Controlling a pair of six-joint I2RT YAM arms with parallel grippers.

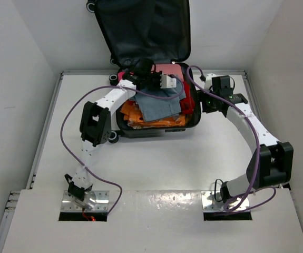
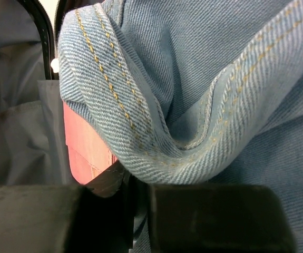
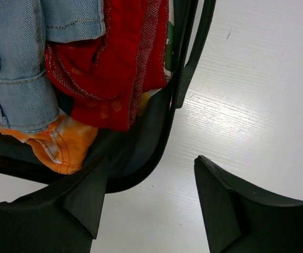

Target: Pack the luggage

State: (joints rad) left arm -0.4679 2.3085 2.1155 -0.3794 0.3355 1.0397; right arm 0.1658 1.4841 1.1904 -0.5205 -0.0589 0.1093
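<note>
The luggage lies open at the back of the table, its dark-lined lid standing up against the wall. Its base holds a folded denim garment on top of orange clothing, with red cloth at the right. My left gripper reaches over the pile and is shut on a bunched fold of the denim garment; the fingers almost touch. My right gripper stands open beside the luggage's right rim, nothing between its fingers.
A pink garment sits against the grey lining at the back of the base. White table lies right of the luggage. Purple cables loop off both arms, and walls close in the table's sides.
</note>
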